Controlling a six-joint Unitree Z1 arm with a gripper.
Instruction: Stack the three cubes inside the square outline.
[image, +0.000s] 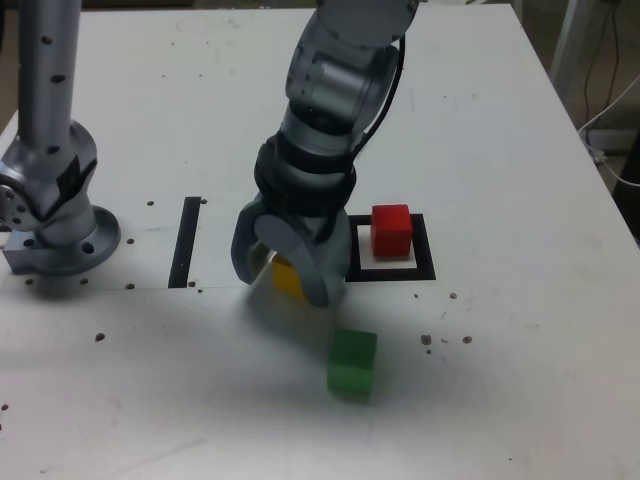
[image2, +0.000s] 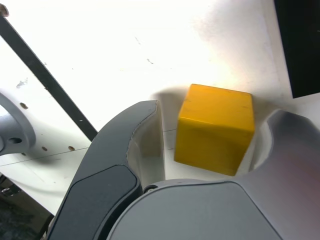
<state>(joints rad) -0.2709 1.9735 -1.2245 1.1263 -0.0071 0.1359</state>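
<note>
The yellow cube (image: 287, 278) (image2: 215, 127) rests on the white table between the two dark fingers of my gripper (image: 282, 281) (image2: 212, 115), which has come down over it. In the wrist view one finger touches the cube's side and a narrow gap shows at the other finger (image2: 145, 135). Inside the square outline (image: 426, 270) stands the red cube (image: 391, 230), just to the exterior view's right of the gripper. Closer to the camera, the green cube (image: 352, 362) lies alone on the table.
A straight black strip (image: 186, 240) (image2: 45, 75) lies to the exterior view's left of the gripper. The arm's grey base (image: 55, 220) stands at the far left. Small dark specks dot the tabletop. Cables hang beyond the table's right edge (image: 600, 130).
</note>
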